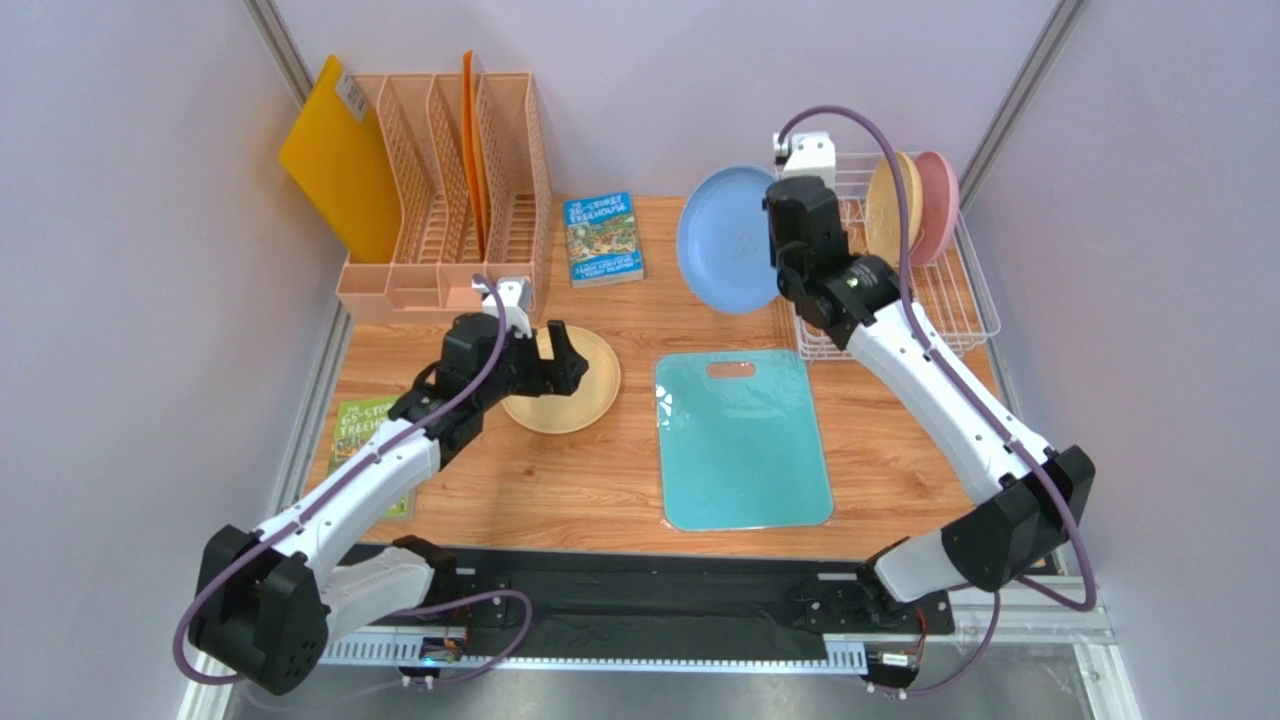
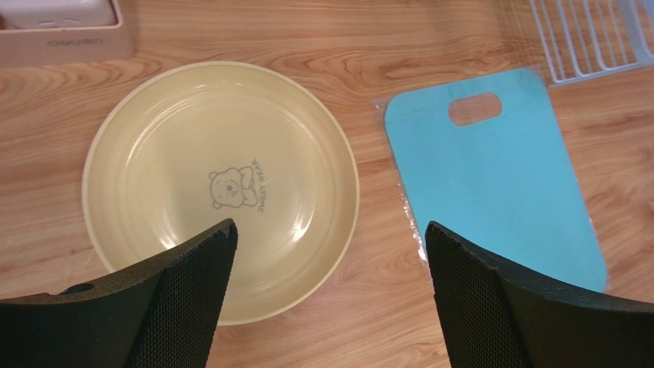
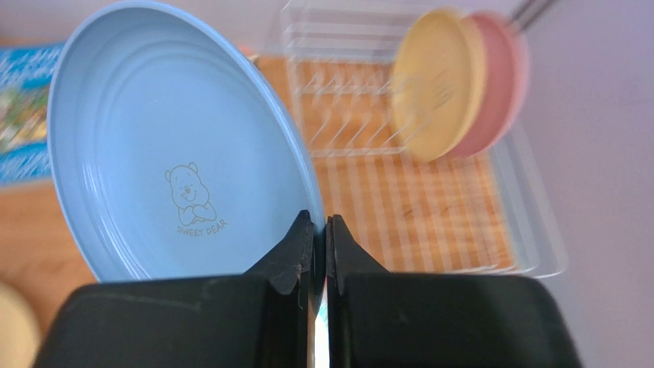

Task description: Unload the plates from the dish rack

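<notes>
Cream-yellow plate [image 1: 561, 380]: round, glossy and shallow, lying flat on the wooden surface [image 1: 601, 488] right under the left fingers [image 2: 192, 295].
Its mark: only the left wrist view shows it, a small grey bear with lettering at the centre.
Left fingers: spread wide and holding nothing. One tip is over the plate's near rim, the other past its edge toward the teal cutting board [image 2: 499, 176].
Teal cutting board: flat on the surface, between the two sets of fingers and apart from both.
Grey-blue plate [image 3: 176, 153]: tilted up on edge, out of the rack and just left of it, with its hollow face turned to the left.
Its mark: the right wrist view shows a bear outline over "SWEET DEAR"; from above it is only a faint smudge.
Right fingers [image 3: 295, 253]: closed tight on the grey-blue plate's rim, which runs between the two tips.
Dish rack [image 1: 969, 293]: white wire with upright prongs, beyond the right fingers — blurred in the wrist view, sharp from above.
Tan-mustard plate [image 1: 891, 207]: upright on edge at the rack's far end.
Pink plate [image 1: 941, 198]: upright just beside it, on the side away from the fingers.
</notes>
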Available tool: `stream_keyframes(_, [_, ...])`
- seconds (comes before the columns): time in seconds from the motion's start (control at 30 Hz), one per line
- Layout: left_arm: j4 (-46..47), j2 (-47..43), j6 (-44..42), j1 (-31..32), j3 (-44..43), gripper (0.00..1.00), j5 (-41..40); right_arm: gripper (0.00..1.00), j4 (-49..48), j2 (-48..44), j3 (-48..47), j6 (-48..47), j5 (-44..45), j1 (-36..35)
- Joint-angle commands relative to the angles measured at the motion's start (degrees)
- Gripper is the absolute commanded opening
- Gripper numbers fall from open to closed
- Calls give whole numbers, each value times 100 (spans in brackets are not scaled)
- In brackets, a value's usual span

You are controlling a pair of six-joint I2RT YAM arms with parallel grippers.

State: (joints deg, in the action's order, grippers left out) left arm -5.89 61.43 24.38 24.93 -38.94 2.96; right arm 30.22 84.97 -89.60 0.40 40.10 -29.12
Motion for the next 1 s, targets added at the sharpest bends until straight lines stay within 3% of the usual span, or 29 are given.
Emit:
stream_keyframes(0.0, [719, -26, 251, -5, -44, 96, 547, 0, 346, -419, 820, 1635, -2045, -58])
stream_keyframes(0.3, [1748, -219, 717, -5, 571, 95, 908, 0, -437, -1272, 2227, 2605, -3568, -146])
stream_keyframes(0.8, [2382, 54, 1130, 3, 659, 88, 1180, 0, -1052, -1158, 2905, 3036, -3895, -436])
stream_keyframes(0.87, [2356, 36, 1122, 3, 668, 83, 1128, 0, -1097, -1105, 2896, 3062, -3930, -445])
stream_keyframes(0.97, [2373, 88, 1139, 3, 686, 49, 1119, 0, -1211, -1053, 2896, 3106, -4211, -454])
